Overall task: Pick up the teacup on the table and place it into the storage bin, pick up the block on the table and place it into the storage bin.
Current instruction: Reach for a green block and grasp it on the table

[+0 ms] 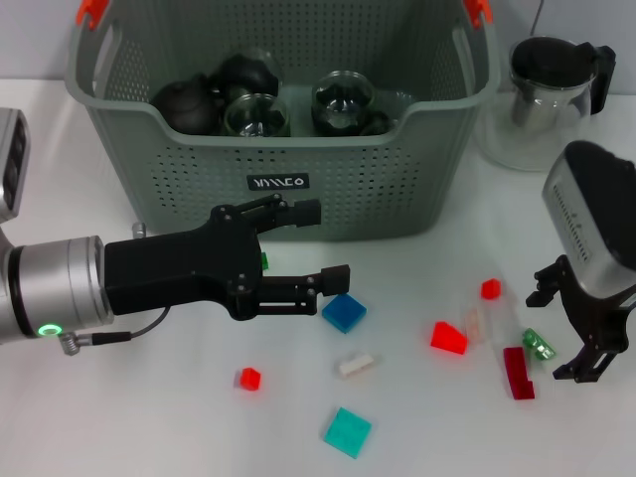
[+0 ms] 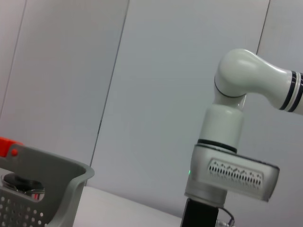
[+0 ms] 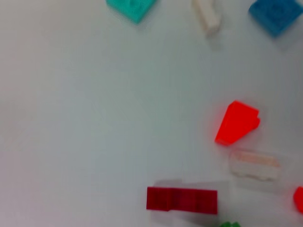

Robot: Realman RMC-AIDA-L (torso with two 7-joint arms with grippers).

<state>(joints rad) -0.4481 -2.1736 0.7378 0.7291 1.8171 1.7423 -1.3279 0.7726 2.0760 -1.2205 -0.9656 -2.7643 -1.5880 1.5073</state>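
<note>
The grey-green storage bin (image 1: 338,199) stands at the back centre, and its corner (image 2: 61,189) shows in the left wrist view. Glass teacups (image 1: 256,114) and dark pots lie inside it; no teacup shows on the table. My left gripper (image 1: 323,244) reaches in front of the bin's front wall, open, with nothing between its fingers. A blue block (image 1: 344,312) (image 3: 277,16) lies just below its lower fingertip. My right gripper (image 1: 563,328) hangs open at the right, beside a small green block (image 1: 540,344).
Loose blocks are scattered on the white table: teal (image 1: 347,432), white (image 1: 355,365), a red wedge (image 1: 448,338) (image 3: 236,123), a dark red bar (image 1: 518,373) (image 3: 182,199), small red cubes (image 1: 248,378). A glass teapot (image 1: 552,99) stands right of the bin.
</note>
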